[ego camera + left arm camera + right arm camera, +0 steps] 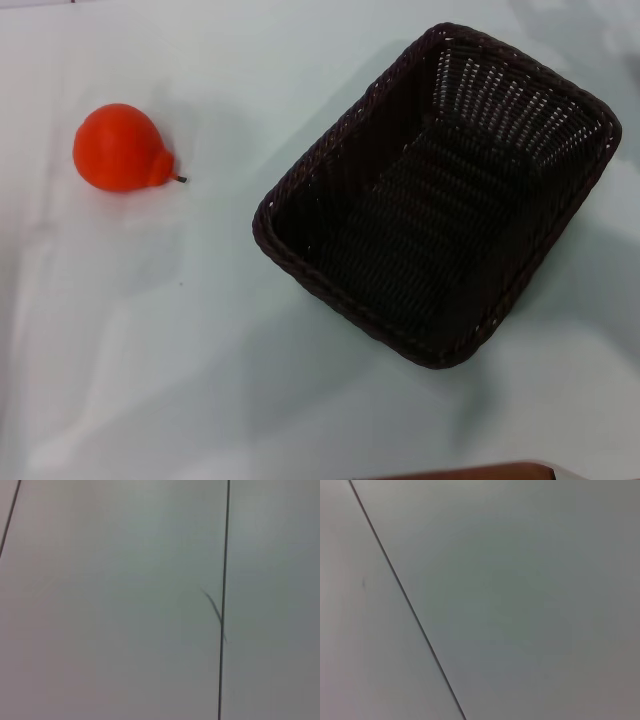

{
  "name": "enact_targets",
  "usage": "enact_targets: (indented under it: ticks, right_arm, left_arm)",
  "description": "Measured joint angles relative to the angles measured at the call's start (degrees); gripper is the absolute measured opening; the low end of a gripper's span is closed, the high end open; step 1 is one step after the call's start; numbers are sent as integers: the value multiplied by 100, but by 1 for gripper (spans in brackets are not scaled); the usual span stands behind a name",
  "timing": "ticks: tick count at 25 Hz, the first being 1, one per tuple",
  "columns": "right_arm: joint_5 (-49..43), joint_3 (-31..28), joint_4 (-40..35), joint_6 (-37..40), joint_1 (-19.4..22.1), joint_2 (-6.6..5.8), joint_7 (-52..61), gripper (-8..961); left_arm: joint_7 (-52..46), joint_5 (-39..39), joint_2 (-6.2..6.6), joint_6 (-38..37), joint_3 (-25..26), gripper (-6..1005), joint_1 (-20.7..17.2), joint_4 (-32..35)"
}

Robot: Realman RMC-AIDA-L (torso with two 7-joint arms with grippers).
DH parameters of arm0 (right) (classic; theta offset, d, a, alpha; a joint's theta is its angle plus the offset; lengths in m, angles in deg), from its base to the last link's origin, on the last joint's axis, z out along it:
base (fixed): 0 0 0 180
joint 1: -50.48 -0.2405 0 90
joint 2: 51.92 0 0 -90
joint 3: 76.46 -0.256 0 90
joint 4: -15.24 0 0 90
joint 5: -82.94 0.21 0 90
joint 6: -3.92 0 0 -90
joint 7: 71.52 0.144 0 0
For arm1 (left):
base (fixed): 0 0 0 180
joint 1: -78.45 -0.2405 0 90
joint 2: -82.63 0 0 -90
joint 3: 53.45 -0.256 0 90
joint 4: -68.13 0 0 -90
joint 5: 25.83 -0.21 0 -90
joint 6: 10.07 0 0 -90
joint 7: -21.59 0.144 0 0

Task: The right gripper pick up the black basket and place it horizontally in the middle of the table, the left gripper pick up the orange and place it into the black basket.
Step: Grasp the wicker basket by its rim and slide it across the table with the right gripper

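Black wicker basket (437, 195): empty, set askew on the white surface (200, 380), right of centre; not yet horizontal, probably awaiting the right gripper. Orange (122, 148): lying well apart on the left, stem toward the basket, open room all round. Left gripper, right gripper: neither in view, so places relative to them cannot be told; both are open.

Open table (200, 380) surrounds the orange (120, 148) on all sides; the black basket (437, 195) lies well apart, its mouth unobstructed from above.
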Motion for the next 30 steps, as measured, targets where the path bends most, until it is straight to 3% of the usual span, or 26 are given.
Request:
enact_targets:
  ticks: [23,28,29,30]
  right_arm:
    - [-73,102,-102,-1,10,-54,76,727]
    - [-1072,655,-1055,175,59,-288,1384,736]
    - [-1414,782,-1334,191,48,-365,1871,738]
    - [-2295,1034,-2000,149,-8,-536,3012,740]
  left_arm:
    - [-10,48,8,-1,6,844,24,0]
    - [-74,50,9,0,119,845,36,0]
    - [-75,50,9,0,132,845,39,0]
    - [-75,50,9,0,138,845,45,0]
